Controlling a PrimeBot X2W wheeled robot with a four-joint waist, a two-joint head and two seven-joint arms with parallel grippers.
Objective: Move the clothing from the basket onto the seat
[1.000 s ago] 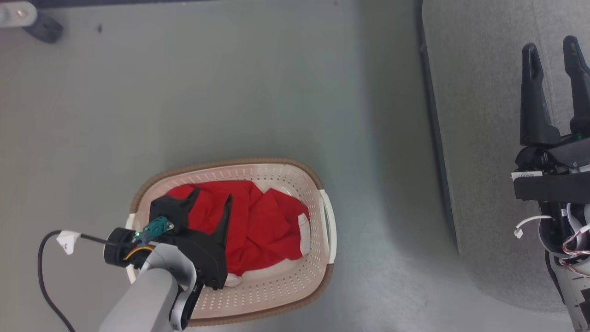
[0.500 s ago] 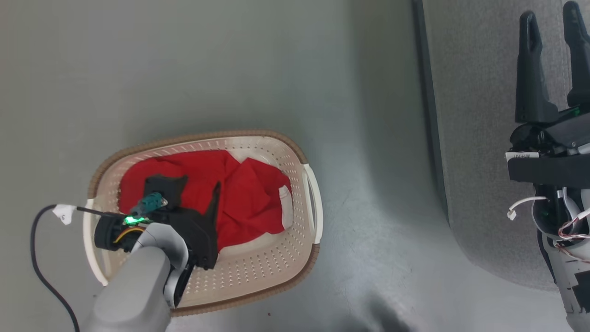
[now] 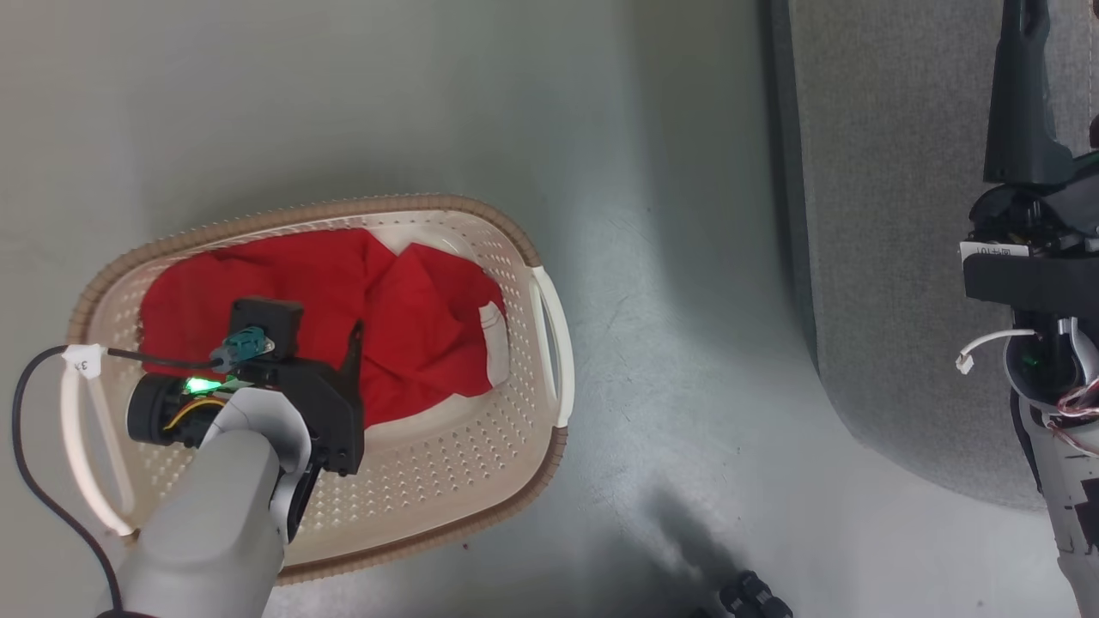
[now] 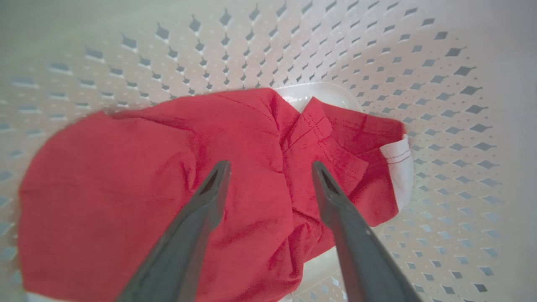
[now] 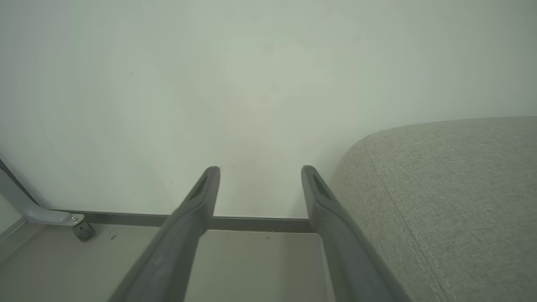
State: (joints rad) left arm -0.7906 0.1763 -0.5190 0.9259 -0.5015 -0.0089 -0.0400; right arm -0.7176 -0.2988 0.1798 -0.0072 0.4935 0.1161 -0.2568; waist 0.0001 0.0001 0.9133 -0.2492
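The red clothing [image 3: 343, 292] lies crumpled in the cream perforated basket [image 3: 481, 446], which stands on the floor at the left of the head view. My left gripper [image 3: 311, 333] points down into the basket, open, over the left-middle of the clothing. In the left wrist view its fingertips straddle a fold of the clothing [image 4: 126, 188], with the left gripper [image 4: 270, 164] close to the cloth; I cannot tell whether they touch. A white sleeve band [image 4: 400, 163] shows at the right. My right gripper [image 3: 1058, 77] hovers open over the grey seat [image 3: 884, 257], holding nothing; in its wrist view the right gripper [image 5: 260, 168] is beside the seat [image 5: 453, 188].
A black cable with a white tag [image 3: 81, 360] loops off my left wrist over the basket's left handle. A small dark object [image 3: 751, 596] lies on the floor at the bottom edge. Grey floor separates basket and seat. A wall, baseboard and a caster [image 5: 82, 230] stand beyond the seat.
The head camera has shifted, so basket and seat sit further left and higher in the picture. My left gripper has sunk lower into the basket, still open. The right fingertips now run off the top edge.
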